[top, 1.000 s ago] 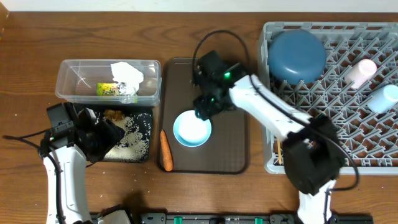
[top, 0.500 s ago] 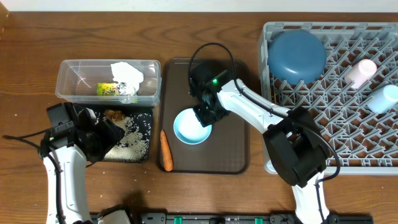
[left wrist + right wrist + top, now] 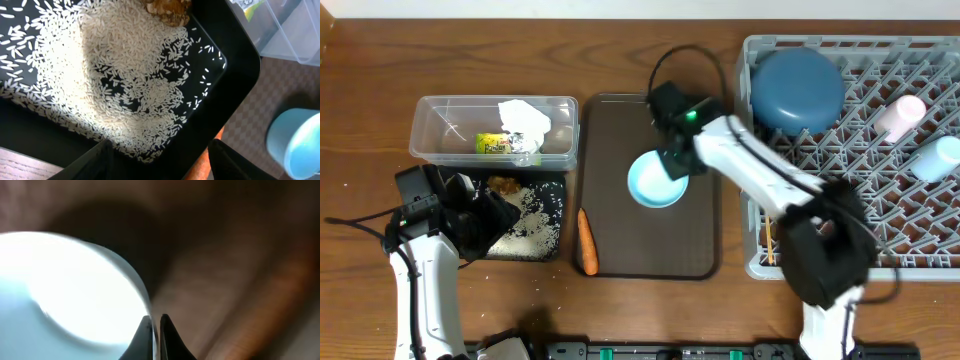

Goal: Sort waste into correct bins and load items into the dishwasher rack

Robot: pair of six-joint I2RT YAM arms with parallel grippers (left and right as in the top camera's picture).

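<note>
Along the tabletop's right edge: dishwasher rack [image 3: 920, 240], grey, pegged. Loaded so far: large dark-blue bowl [image 3: 798, 90] in its far-left corner; pink cup [image 3: 902, 115] and light-blue cup [image 3: 940, 155] lying near its right wall. A thin wooden sliver [image 3: 769, 240] shows at the rack's left wall, possibly the chopsticks; the arm hides too much to tell.

Tabletop centre: brown serving tray [image 3: 620, 130]. Small pale bowl [image 3: 653, 185] sits over the tray's middle, toward the rack. Right gripper [image 3: 670, 172] has its jaws pinched tight on the bowl's near rim, as the right wrist view confirms. Whether the bowl is off the tray cannot be told. Judged the step in hand: bowl to rack.

Serving tray, left edge: carrot [image 3: 586, 242], unsorted, lying lengthwise near the front corner.

Tabletop left, far side: clear tub [image 3: 430, 135], holding the crumpled napkin [image 3: 525, 118] and the yellow-green wrapper [image 3: 495, 143]. Sorted.

Tabletop left, near side: black tray [image 3: 240, 65], holding scattered rice [image 3: 115, 85] and the brown food lump [image 3: 167, 7]. Sorted.

Left gripper [image 3: 490, 215] hangs over the black tray, jaws parted, holding nothing.

Outstanding, by judgement: small bowl to rack; carrot to a bin, likely the black tray with the food scraps.
</note>
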